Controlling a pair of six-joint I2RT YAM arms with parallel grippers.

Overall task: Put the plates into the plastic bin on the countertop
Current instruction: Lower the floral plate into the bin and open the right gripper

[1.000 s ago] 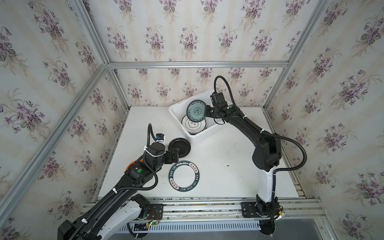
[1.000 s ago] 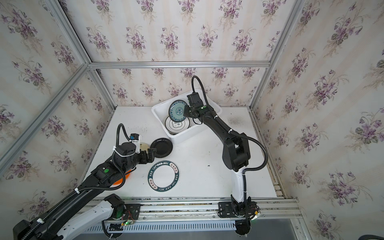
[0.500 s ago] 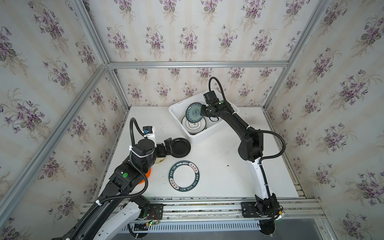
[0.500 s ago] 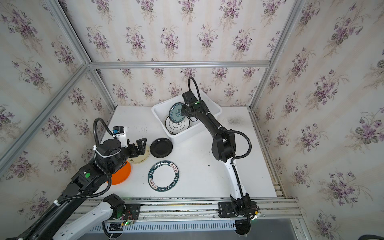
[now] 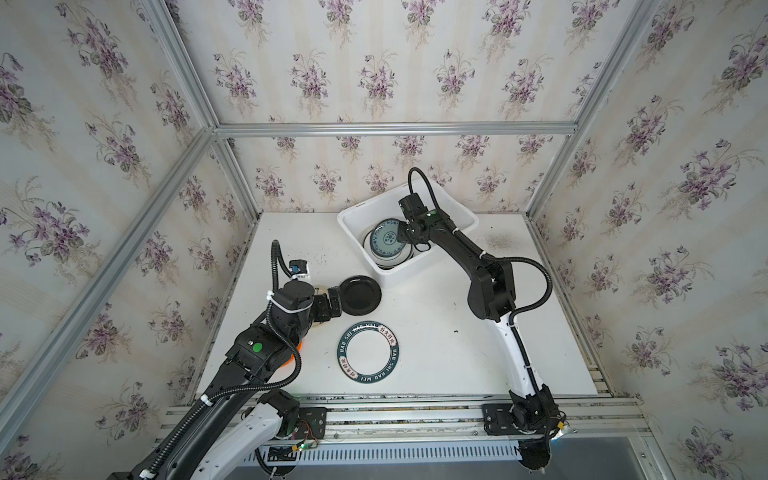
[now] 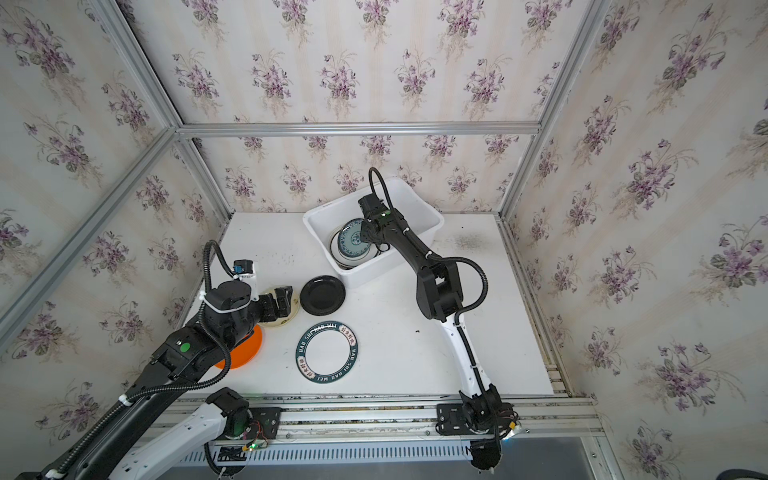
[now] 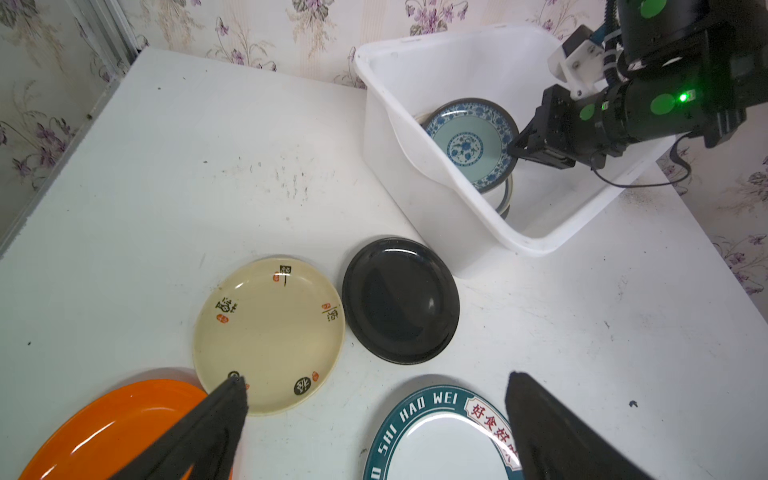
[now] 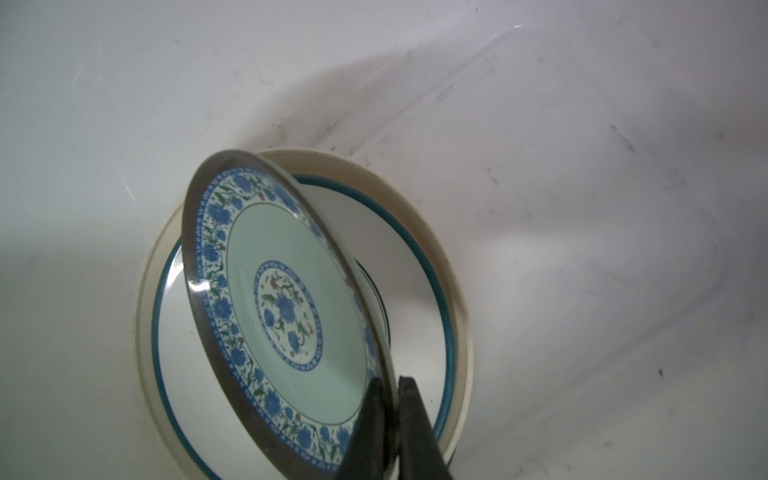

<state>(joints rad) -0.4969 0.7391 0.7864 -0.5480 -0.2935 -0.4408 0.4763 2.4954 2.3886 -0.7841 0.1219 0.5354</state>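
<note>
Pinching the teal plate (image 8: 291,307), right pincer (image 8: 390,383) holds it tilted over stacked plates (image 8: 411,266) in the plastic bin (image 7: 399,166); left pincer (image 7: 376,380) spread.

Bin (image 5: 428,266) is set at back of countertop (image 5: 436,332), ctr-right, agst rear wall. Stack of plates (image 5: 390,262) is lodged in bin's near-left end. Floral plate (image 5: 384,239) is held tilted over stack, rim pinched by R gripper (image 8: 390,386).

Plain plate (image 5: 360,295) is laid just in front of bin's front-left corner, w/ stamped plate (image 7: 268,334) just left of it. Lettered plate (image 5: 369,352) is laid in front of plain plate, apart.

Front-left plate (image 6: 245,349) is found at stamped plate's front-left edge, partly under L arm. L gripper (image 7: 376,378) is hung over stamped plate, jaws spread.
</note>
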